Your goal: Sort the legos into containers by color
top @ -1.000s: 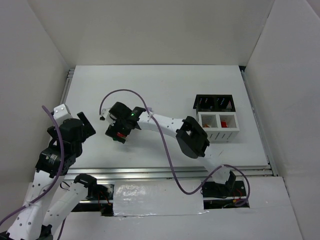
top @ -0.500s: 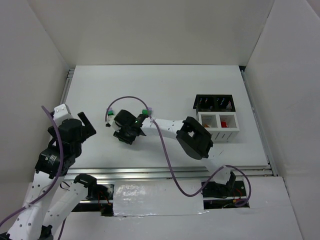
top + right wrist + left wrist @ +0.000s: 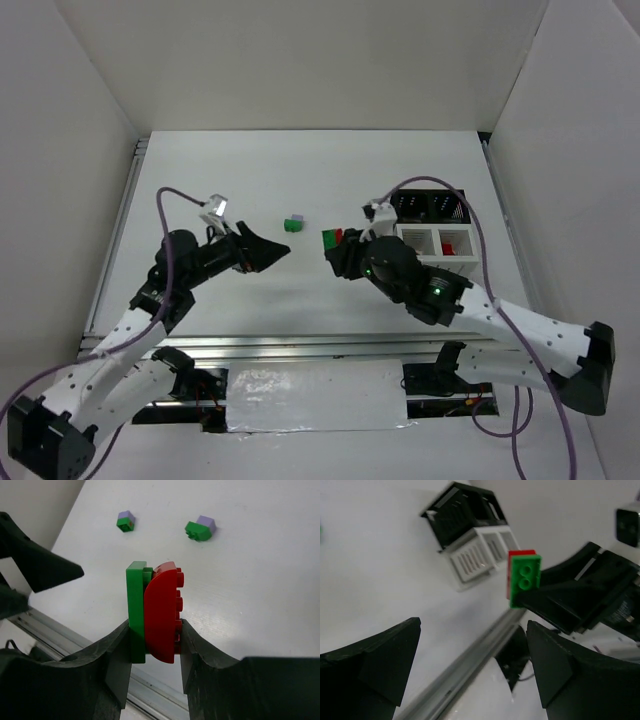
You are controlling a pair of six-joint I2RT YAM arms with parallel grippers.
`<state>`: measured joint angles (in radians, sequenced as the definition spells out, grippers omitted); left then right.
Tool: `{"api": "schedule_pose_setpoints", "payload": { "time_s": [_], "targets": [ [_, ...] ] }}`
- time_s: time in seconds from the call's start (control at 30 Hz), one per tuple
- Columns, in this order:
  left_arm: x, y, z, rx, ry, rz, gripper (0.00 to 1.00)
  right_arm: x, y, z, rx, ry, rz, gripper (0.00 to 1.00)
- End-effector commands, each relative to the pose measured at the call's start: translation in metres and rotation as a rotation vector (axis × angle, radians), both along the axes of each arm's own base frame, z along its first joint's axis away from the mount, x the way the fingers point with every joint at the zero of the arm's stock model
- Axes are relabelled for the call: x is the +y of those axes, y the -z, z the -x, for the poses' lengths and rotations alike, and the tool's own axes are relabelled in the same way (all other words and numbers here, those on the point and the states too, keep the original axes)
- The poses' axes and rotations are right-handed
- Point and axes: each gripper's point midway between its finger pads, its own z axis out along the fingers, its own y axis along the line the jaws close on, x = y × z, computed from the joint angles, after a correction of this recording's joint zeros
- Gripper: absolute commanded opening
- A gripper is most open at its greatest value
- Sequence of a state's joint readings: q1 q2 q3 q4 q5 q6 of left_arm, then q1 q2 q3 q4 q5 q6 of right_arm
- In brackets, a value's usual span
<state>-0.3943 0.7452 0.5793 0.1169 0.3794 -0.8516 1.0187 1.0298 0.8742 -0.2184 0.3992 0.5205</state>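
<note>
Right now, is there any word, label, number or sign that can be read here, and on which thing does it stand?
There are none. No text can be read on the green and red bricks, the white bin, the black bin, the table, the left arm or the right arm.

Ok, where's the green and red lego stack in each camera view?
Top external: green-and-red stack at centre, left of the white bin, held by the right gripper.
Left wrist: right of centre.
Right wrist: centre, between the jaws.
Shared landmark: the open left gripper, black fingers facing the stack.
</note>
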Motion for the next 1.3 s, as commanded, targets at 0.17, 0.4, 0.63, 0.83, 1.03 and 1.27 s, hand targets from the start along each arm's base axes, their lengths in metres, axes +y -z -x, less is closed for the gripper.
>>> {"api": "schedule_pose_setpoints", "payload": {
  "time_s": [0.17,0.4,0.63,0.83,1.03,1.27],
  "targets": [
    [-0.110,-0.109,0.048,-0.329,0.355,0.110,0.99,-0.079,0.002,0.024,0.105,0.286,-0.149,0.00],
    [-0.147,-0.085,0.042,-0.269,0.398,0.070,0.99,-0.088,-0.003,0.031,0.111,0.282,-0.149,0.00],
    [-0.160,-0.072,0.022,-0.233,0.328,-0.007,0.98,-0.077,-0.013,0.038,0.099,0.214,-0.194,0.00],
    [-0.169,-0.065,0.013,-0.206,0.315,-0.034,0.95,-0.061,-0.015,0.043,0.092,0.159,-0.187,0.00],
    [-0.175,-0.053,0.007,-0.168,0.305,-0.060,0.90,-0.054,-0.022,0.044,0.077,0.149,-0.171,0.00],
    [-0.175,-0.040,0.004,-0.123,0.285,-0.088,0.82,-0.063,-0.027,0.040,0.058,0.211,-0.183,0.00]
  ]
}}
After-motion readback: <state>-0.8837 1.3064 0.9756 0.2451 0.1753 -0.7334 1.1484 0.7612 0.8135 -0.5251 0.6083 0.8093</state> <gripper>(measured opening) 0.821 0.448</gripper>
